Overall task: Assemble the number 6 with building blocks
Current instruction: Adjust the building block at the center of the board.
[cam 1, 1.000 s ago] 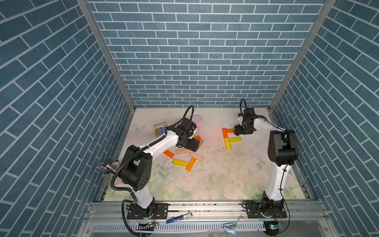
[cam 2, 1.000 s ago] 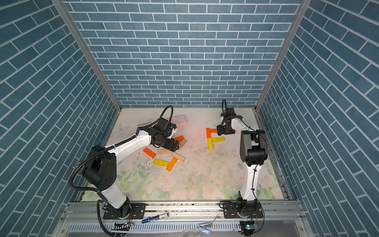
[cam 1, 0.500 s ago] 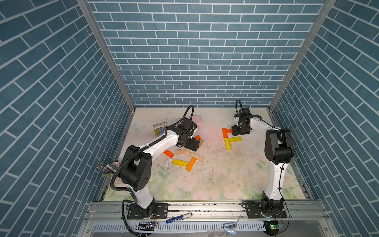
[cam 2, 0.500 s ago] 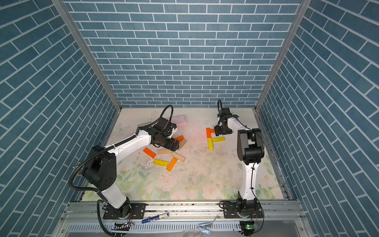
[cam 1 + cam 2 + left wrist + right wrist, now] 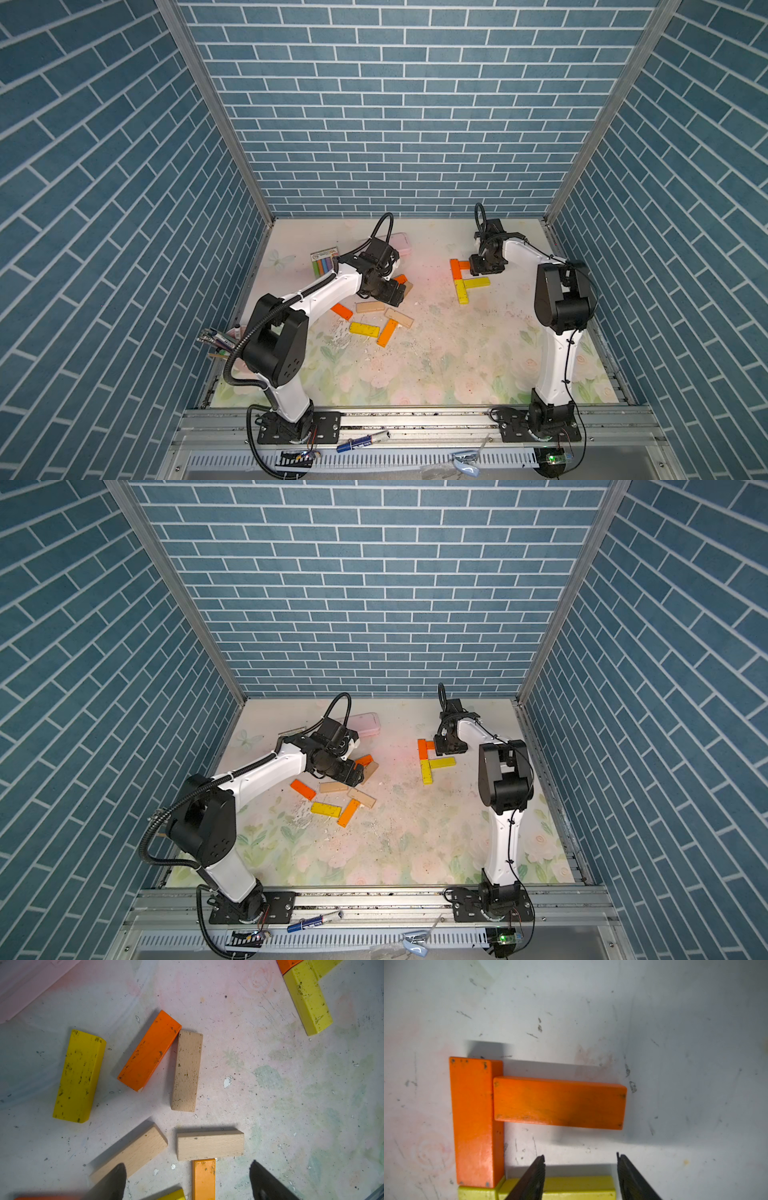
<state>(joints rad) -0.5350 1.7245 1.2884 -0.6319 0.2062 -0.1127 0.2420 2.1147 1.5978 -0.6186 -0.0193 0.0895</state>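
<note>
Orange scuffed wooden bars (image 5: 558, 1103) just past my right pincer (image 5: 580, 1155), jaws apart, empty; left pincer (image 5: 187, 1163) wide too

**Camera layout.** Both top views looked steeply down from high at the front, sharing the whole worktop (image 5: 436, 365). Each wrist view faced down at close range; both caught the figure's yellow bars (image 5: 307, 999), upper right and lower edge respectively.

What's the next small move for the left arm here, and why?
Probably lower the open left gripper onto the tan bar just ahead of its fingertips: the number 6 has only four bars, and the right gripper holds nothing.
</note>
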